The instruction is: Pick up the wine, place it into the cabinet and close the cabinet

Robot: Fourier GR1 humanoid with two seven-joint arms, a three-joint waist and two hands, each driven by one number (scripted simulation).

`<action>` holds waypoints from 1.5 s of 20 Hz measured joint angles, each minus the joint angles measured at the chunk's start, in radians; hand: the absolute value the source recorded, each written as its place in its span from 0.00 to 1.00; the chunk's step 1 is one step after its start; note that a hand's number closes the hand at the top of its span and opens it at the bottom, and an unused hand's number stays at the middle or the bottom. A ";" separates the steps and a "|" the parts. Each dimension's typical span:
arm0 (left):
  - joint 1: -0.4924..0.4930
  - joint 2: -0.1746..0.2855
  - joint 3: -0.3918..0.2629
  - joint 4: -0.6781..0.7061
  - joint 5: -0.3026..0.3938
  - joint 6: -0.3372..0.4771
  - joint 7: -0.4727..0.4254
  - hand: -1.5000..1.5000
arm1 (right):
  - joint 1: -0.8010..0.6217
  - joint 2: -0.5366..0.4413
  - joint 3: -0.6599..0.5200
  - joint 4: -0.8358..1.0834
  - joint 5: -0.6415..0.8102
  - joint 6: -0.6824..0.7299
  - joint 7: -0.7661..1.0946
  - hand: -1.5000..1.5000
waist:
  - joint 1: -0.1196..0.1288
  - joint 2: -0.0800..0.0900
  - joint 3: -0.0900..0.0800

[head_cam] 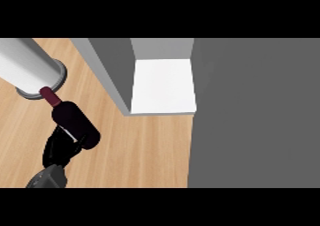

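Dark grey cabinet door (254, 114) fills the view right of the left hand (58, 150), whose fingers curl round the wine bottle (72, 118) over the wooden counter (143, 150). The cabinet's white interior (162, 86) lies beyond it, to its right.

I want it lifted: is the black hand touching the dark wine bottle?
Touching: head view shows the left hand curled round the dark wine bottle, no gap.

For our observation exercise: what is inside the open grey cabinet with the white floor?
Only bare white floor shows inside the grey cabinet; the wide dark grey panel covers the rest. The dark wine bottle is outside, in the black left hand.
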 measured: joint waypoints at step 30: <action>0.134 -0.135 -0.310 -0.472 -0.283 0.430 0.040 1.00 | 0.033 0.005 -0.014 0.002 0.008 0.015 -0.004 0.00 | 0.023 -0.010 0.004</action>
